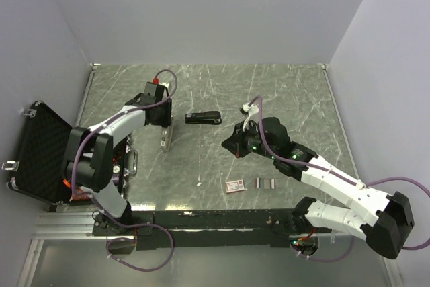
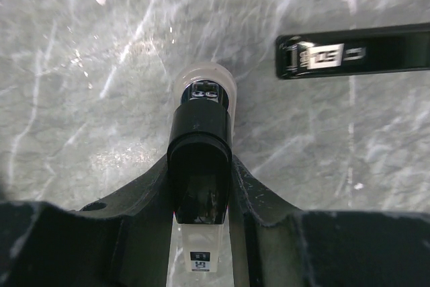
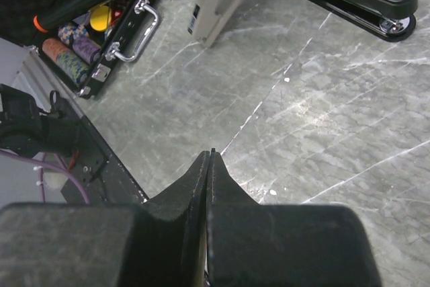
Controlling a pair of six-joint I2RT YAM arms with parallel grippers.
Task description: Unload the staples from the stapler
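While near black stapler [image 1: 203,117], left end effector [image 2: 200,166] tight on translucent stapler [image 1: 166,138]; right end effector [image 3: 209,156] clenched.

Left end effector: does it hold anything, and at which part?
Yes. The left end effector clamps a pale stapler with a black top across its two long sides, roughly midway along it.

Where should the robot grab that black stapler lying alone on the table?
Around its middle, from straight above, pinching its two long sides. The black stapler lies flat and closed on the table, long and narrow, with bare table along both sides.
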